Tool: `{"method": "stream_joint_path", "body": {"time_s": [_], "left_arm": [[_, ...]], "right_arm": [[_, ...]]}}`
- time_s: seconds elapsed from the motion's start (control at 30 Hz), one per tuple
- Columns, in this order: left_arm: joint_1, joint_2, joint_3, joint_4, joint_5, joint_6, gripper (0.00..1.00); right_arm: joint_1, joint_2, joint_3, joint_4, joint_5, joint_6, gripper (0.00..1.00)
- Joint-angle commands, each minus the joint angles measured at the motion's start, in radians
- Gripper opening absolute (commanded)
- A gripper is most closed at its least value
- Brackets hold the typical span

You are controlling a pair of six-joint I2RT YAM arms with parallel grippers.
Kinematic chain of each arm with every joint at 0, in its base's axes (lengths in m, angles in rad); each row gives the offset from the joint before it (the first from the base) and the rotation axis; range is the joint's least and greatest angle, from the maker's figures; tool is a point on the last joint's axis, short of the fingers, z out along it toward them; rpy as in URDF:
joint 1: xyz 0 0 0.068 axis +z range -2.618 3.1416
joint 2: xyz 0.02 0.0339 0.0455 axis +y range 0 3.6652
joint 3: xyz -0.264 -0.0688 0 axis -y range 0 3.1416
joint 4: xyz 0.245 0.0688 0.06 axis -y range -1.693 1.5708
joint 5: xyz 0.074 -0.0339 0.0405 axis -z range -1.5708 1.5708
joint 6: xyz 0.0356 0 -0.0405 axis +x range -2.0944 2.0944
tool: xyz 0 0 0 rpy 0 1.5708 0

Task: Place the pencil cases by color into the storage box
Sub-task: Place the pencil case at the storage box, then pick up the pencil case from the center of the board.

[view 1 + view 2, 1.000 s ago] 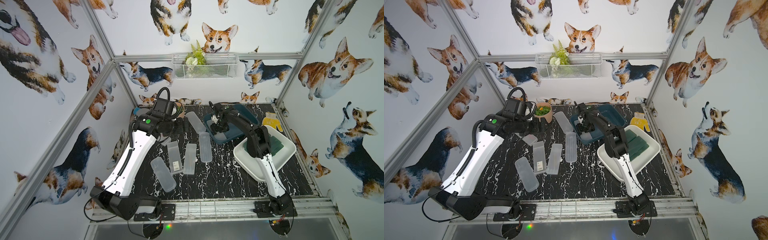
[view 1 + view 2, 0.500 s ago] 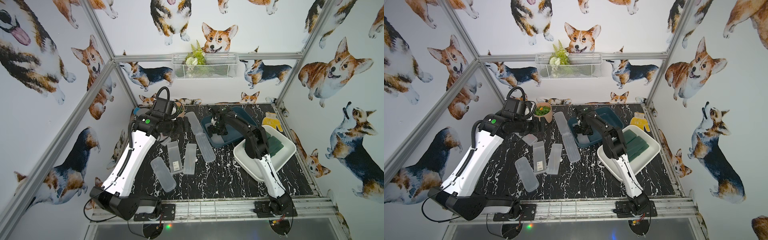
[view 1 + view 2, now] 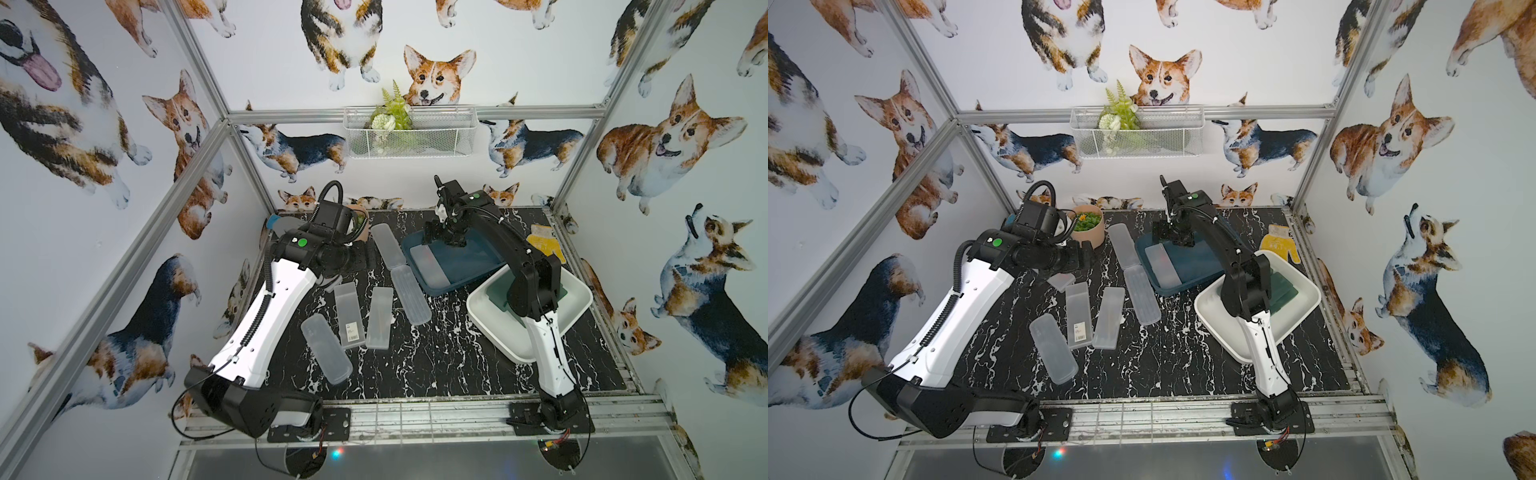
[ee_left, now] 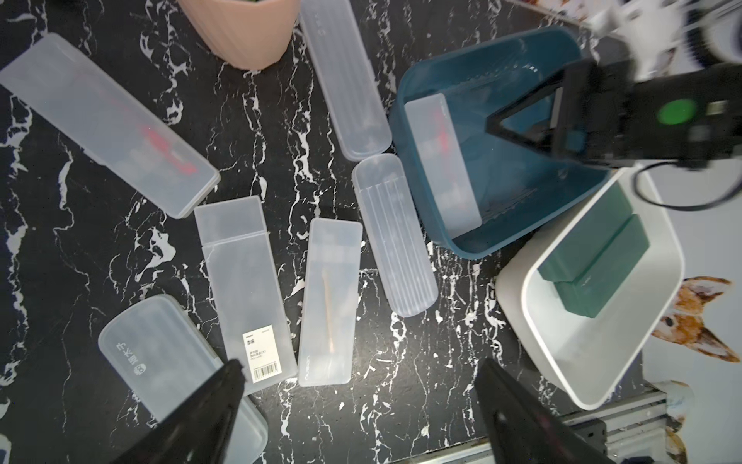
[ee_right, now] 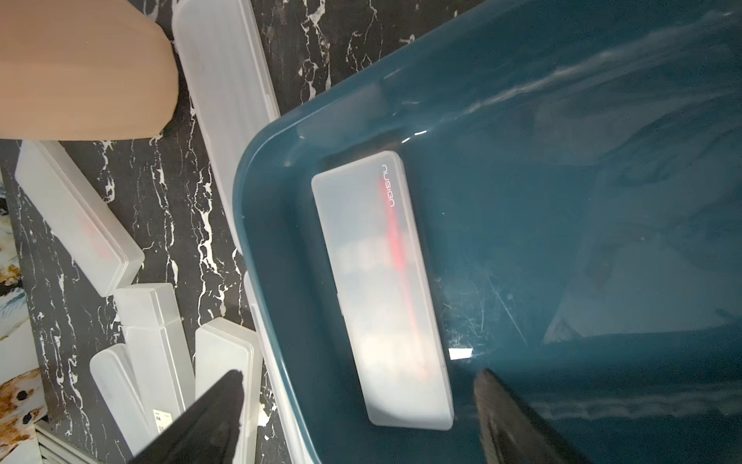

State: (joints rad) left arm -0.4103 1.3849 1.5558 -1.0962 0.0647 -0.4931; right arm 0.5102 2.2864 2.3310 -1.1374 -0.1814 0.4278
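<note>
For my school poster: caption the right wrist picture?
Open right gripper over a frosted pencil case in the teal box.

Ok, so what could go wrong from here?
The ribbed case lies right beside the blue bin, so a finger may not fit between them. The barcode case and rounded case sit close together; the open left gripper could drag both.

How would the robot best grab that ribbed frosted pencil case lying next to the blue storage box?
Probably from straight above, pinching the ribbed pencil case across its narrow width, on its two long edges: it lies flat, so only those offer a hold. Aim toward the end farther from the blue storage box, whose wall crowds the other end.
</note>
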Motion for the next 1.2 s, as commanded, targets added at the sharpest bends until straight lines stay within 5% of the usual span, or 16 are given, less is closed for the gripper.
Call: {"method": "stream_joint_path", "body": {"time_s": [0.0,0.23,0.4,0.77,0.93,1.17], "left_arm": [[-0.037,-0.021,-0.052,-0.021,-0.069,-0.006,0.92],[-0.175,-0.037,-0.186,0.011,-0.167,-0.036,0.92],[-0.195,-0.059,-0.249,0.048,-0.165,-0.08,0.92],[-0.247,-0.238,-0.399,0.033,-0.176,-0.152,0.93],[-0.252,-0.44,-0.507,0.032,-0.213,-0.18,0.95],[-0.227,-0.506,-0.544,-0.032,-0.18,-0.154,0.95]], "right_arm": [[0.008,-0.089,-0.086,0.02,0.023,0.017,0.9],[0.012,-0.322,-0.393,0.119,-0.015,0.053,0.89],[0.061,-0.435,-0.525,0.14,0.02,0.085,0.89],[0.189,-0.448,-0.538,0.135,0.126,0.181,0.88],[0.286,-0.417,-0.521,0.164,0.19,0.322,0.88],[0.438,-0.281,-0.413,0.128,0.307,0.504,0.88]]}}
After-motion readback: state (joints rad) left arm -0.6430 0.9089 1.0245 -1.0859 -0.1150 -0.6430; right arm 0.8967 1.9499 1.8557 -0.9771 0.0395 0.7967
